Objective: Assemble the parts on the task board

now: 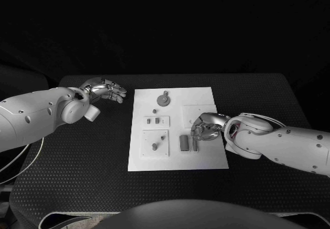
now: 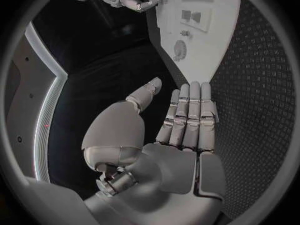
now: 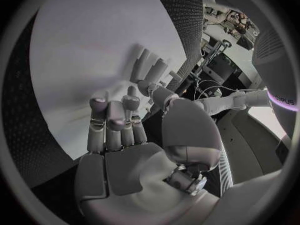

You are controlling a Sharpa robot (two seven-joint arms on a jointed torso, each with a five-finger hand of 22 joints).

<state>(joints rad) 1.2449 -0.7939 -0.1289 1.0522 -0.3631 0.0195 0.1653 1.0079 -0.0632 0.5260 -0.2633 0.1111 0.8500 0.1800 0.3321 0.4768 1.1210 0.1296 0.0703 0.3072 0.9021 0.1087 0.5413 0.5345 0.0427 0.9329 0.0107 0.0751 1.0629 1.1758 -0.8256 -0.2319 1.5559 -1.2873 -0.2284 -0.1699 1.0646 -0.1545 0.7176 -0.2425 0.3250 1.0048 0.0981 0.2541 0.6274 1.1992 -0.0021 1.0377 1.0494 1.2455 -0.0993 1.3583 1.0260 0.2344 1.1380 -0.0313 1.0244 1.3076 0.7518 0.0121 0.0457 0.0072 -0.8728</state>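
Over task board (image 1: 206,98), right hand (image 1: 204,129) curled near parts (image 1: 188,143).

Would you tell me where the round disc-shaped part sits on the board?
In the head view, the round part lies near the task board's far edge, beside the left hand.

Occlusions, right side of task board (image 1: 206,102)
Right hand (image 1: 205,128) covers the board beneath it; whether its fingers hold a part: cannot tell.
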